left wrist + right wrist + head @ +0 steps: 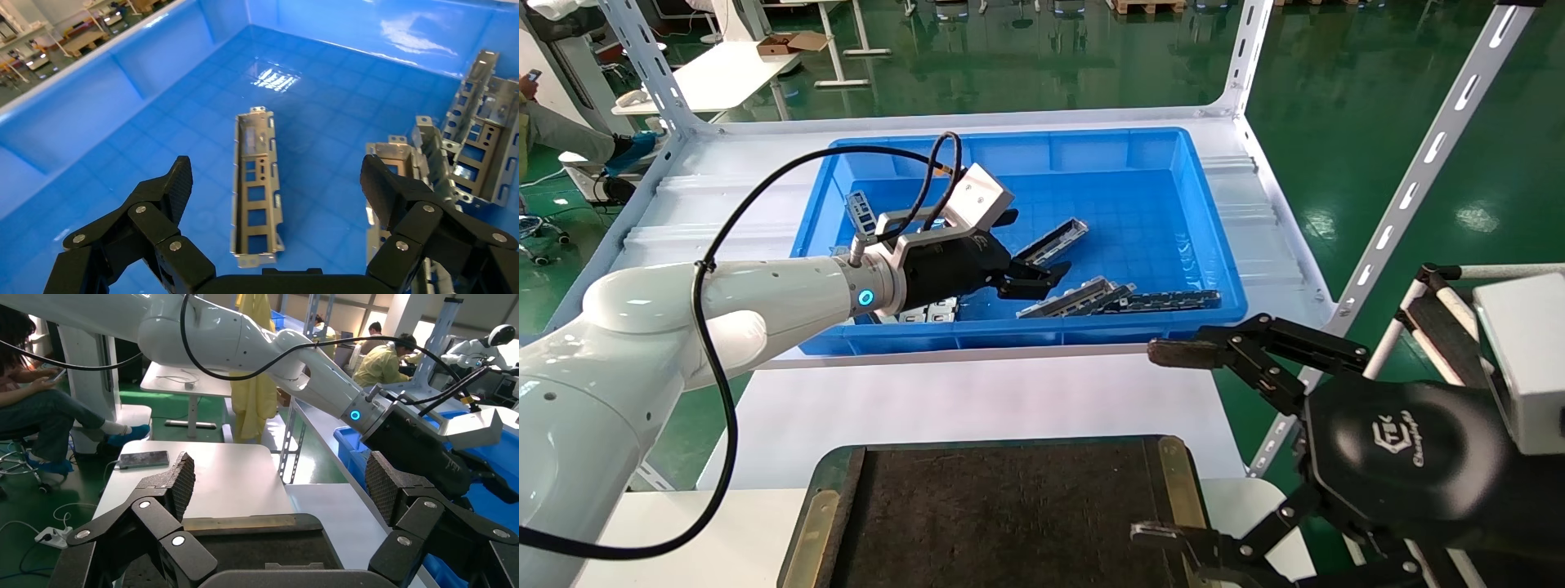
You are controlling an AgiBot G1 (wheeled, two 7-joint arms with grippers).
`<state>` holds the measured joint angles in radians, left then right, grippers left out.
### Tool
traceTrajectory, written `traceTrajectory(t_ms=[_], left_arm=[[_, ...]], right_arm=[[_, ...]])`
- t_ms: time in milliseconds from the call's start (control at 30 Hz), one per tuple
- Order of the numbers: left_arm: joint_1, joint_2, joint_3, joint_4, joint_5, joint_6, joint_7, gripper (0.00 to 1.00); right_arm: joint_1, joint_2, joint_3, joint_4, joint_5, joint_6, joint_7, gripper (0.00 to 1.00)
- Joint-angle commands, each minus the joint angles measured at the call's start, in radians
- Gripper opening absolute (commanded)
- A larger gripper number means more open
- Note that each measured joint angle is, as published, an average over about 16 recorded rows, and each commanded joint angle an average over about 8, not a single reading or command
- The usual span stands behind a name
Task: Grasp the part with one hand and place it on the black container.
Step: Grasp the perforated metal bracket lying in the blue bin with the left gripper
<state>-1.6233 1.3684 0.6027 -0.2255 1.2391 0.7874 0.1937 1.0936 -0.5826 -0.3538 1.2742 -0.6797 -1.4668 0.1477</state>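
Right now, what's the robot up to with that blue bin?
The left claw is inside the deep blue plastic bin, open, hovering over a long silver-grey metal channel with cutouts lying on the bin floor. Nothing is gripped yet. The wide flat black tray with brass side strips sits bare in front. The right claw waits open beside the tray.
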Motion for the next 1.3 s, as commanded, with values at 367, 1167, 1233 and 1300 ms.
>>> traceTrajectory(t_ms=[367, 1167, 1233, 1300], left_arm=[[0.026, -0.001, 0.103, -0.032, -0.048, -0.08, -0.059, 0.0], [0.042, -0.005, 0.232, -0.039, -0.171, -0.147, -0.074, 0.0], [0.04, -0.005, 0.239, -0.038, -0.183, -0.148, -0.074, 0.0], [0.039, -0.005, 0.245, -0.037, -0.195, -0.15, -0.075, 0.0]], right_arm=[[0.0, 0.0, 0.0, 0.0, 0.0, 0.0, 0.0, 0.0], [0.0, 0.0, -0.001, 0.0, 0.0, 0.0, 0.0, 0.0], [0.0, 0.0, -0.001, 0.0, 0.0, 0.0, 0.0, 0.0], [0.0, 0.0, -0.001, 0.0, 0.0, 0.0, 0.0, 0.0]])
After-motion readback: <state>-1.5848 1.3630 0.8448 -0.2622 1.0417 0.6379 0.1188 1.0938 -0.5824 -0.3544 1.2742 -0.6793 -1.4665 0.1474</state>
